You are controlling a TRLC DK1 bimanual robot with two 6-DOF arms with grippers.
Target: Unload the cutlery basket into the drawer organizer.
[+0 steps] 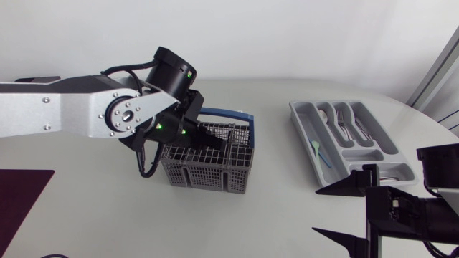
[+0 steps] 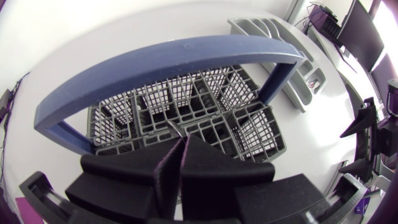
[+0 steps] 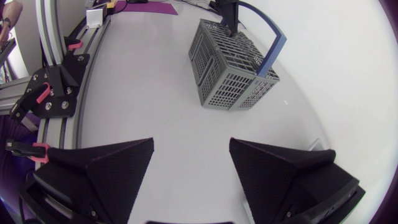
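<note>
The grey mesh cutlery basket with its blue arched handle stands at the table's middle. My left gripper reaches down into the basket's top under the handle. In the left wrist view its fingers are pressed together on a thin metal cutlery handle that sticks up from a middle cell of the basket. The grey drawer organizer lies to the right and holds several metal pieces. My right gripper hangs open over the table's front right, far from the basket.
A pale green and blue utensil lies in the organizer's long left slot. A dark purple mat lies at the table's left front. Bare table lies between the basket and the organizer.
</note>
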